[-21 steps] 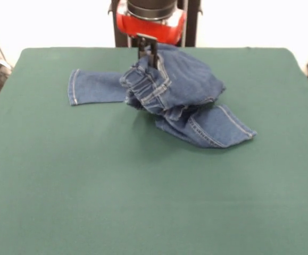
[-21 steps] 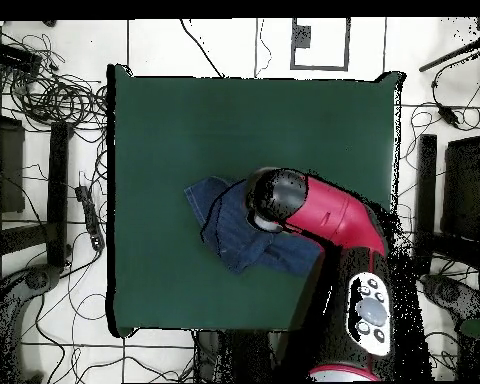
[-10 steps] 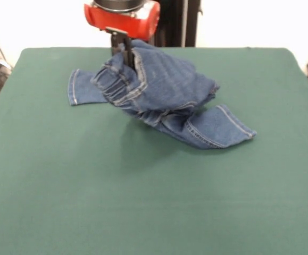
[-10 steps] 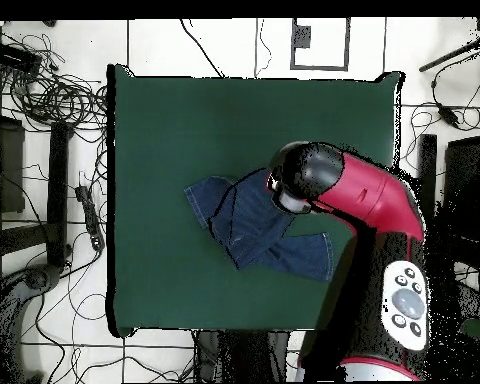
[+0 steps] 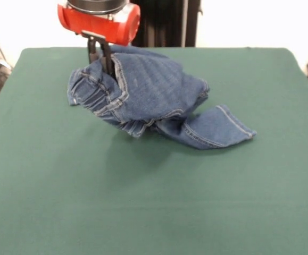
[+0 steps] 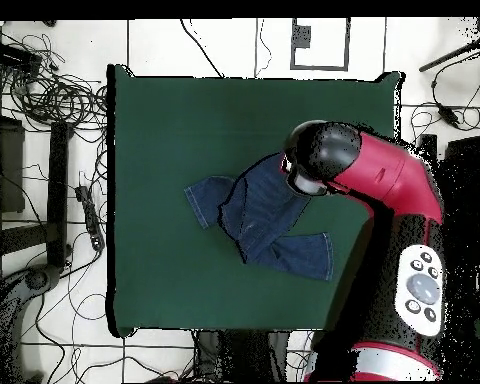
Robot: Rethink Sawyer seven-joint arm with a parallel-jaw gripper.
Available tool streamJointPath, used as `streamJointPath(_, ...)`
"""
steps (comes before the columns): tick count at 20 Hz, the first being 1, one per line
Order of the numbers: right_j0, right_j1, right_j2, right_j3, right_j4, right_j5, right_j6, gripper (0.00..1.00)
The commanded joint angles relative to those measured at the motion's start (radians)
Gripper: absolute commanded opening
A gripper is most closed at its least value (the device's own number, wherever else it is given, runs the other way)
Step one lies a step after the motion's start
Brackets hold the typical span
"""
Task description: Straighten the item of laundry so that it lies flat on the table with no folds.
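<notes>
Clearly unfinished: the pincer (image 5: 101, 59) pinches the jeans' (image 5: 154, 95) waistband aloft, legs bunched on the bench (image 5: 143, 202).

I'm looking at a robot lab: a green cloth-covered counter (image 6: 184, 120) stands on a pale tiled floor (image 6: 234, 45), tangled black cables (image 6: 54, 95) run beside it, and dark equipment stands (image 6: 59, 190) flank it.
</notes>
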Motion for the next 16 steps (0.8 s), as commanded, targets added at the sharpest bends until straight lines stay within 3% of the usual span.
streamJointPath(1, -0.002, 0.067, 0.087, -0.126, -0.042, 0.14, 0.039, 0.0)
streamJointPath(5, -0.014, 0.112, 0.089, -0.245, -0.062, 0.199, 0.02, 0.0)
streamJointPath(6, -0.01, 0.095, 0.09, -0.206, -0.066, 0.169, 0.019, 0.0)
streamJointPath(16, -0.031, 0.122, 0.106, -0.284, -0.113, 0.14, -0.023, 0.0)
